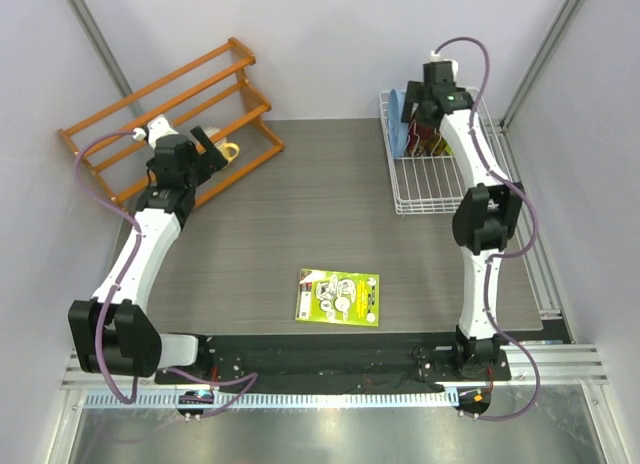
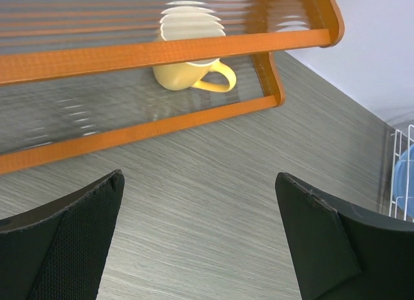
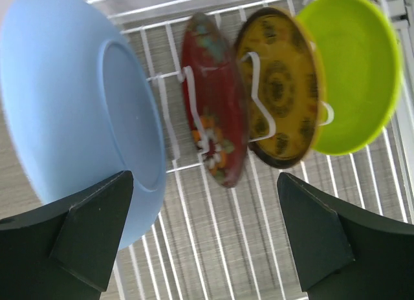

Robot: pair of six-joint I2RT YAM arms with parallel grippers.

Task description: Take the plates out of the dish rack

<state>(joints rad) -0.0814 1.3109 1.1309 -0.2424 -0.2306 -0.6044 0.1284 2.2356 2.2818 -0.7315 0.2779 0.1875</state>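
White wire rack [image 1: 425,189] sits at your bench's [image 1: 330,204] far right corner, with the blue plate [image 3: 71,99], red plate [image 3: 213,112], yellow plate [image 3: 281,86] and green plate [image 3: 356,67] upright between its prongs. Your right pincer [image 3: 204,183] hovers wide at the plates, holding nothing. Your left pincer [image 2: 199,177] gapes wide and empty near the orange shelf [image 2: 162,51].

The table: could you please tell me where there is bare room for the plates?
The widest bare table lies between the orange shelf rack at left, the dish rack at right and the green leaflet nearer the arms. Strips beside the leaflet are free too. The dish rack's far end is crowded with four standing plates.
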